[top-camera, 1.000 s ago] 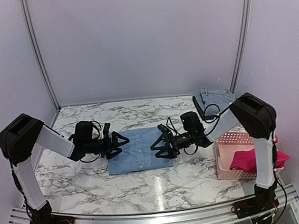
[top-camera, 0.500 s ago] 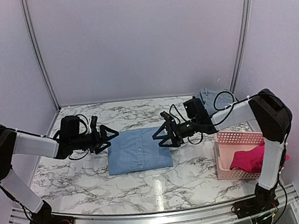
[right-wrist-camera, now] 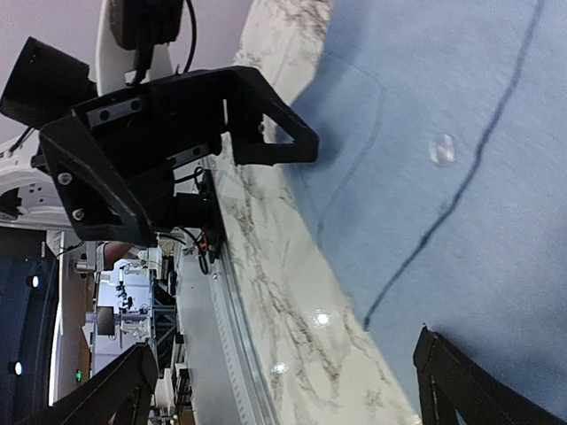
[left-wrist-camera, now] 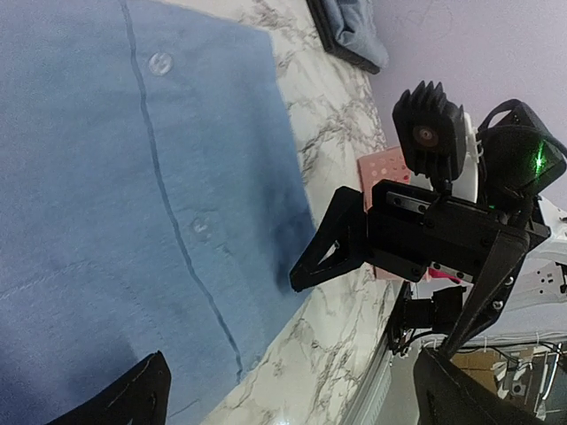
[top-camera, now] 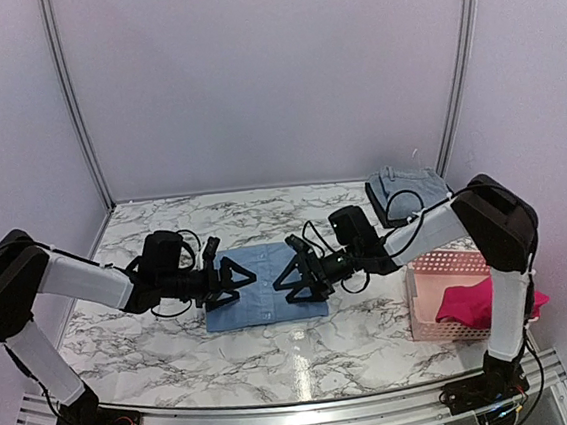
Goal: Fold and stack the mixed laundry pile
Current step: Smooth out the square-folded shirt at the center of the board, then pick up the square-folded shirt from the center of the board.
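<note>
A light blue shirt [top-camera: 264, 287] lies folded into a flat rectangle in the middle of the marble table, its button placket showing [left-wrist-camera: 133, 177] [right-wrist-camera: 461, 133]. My left gripper [top-camera: 238, 280] [left-wrist-camera: 297, 398] hangs open over the shirt's left part, with nothing between its fingers. Facing it from the right, my right gripper [top-camera: 285, 278] [right-wrist-camera: 292, 390] is open too and holds nothing, low over the shirt's right part. The magenta-red garment [top-camera: 473, 303] lies bunched in the pink basket [top-camera: 426, 311] at the right.
A folded grey-blue garment [top-camera: 406, 185] rests on a dark tray at the back right corner. The basket stands near the table's front right edge, beside the right arm's base. A metal rail runs along the near edge.
Both grippers drew outward off the shirt's sides, then came back in and now sit higher over it. Both stayed open. The shirt has not moved.
</note>
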Robot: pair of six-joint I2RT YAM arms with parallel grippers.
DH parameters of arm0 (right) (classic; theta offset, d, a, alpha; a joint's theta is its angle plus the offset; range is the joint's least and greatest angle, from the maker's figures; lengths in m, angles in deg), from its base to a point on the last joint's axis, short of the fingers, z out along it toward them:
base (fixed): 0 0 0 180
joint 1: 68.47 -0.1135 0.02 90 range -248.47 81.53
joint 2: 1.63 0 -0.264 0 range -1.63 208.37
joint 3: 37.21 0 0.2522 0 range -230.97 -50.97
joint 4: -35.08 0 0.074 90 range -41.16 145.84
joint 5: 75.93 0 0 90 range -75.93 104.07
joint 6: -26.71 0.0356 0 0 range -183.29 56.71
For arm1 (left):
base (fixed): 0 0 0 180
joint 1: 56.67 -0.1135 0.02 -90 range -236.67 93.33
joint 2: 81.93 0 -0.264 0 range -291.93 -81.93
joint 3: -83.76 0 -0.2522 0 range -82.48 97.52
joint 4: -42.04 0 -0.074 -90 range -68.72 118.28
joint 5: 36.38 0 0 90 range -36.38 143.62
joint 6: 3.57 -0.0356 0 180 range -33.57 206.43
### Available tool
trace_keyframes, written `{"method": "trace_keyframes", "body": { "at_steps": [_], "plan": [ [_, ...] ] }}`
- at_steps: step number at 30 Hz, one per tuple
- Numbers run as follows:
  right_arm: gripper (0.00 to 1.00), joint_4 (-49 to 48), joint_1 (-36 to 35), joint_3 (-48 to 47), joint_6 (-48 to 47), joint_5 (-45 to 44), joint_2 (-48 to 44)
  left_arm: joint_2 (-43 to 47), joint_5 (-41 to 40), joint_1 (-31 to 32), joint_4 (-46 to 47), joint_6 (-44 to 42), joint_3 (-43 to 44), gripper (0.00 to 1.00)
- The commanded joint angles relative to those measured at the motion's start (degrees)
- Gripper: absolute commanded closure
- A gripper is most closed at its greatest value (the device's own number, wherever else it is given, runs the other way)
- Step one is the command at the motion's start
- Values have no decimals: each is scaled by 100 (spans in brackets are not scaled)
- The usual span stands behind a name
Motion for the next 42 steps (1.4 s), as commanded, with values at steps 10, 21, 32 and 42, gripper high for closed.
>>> {"method": "trace_keyframes", "body": {
  "at_steps": [10, 21, 32, 42],
  "plan": [
    [5, -515, 191, 840, 191, 20, 295, 96, -546, -838, 648, -4, -1457, 1],
    [7, 1037, 874, 480, -302, -807, -1612, 1227, -2809, 404, -2531, -3437, 546, 1],
    [7, 1902, 1417, 495, -293, -1303, -2032, -909, -3328, 2131, -3243, -5780, 2499, 36],
    [7, 2463, 1598, 592, -239, -1545, -2054, -2390, -3547, 2596, -3429, -6279, 3380, 48]
  ]
}}
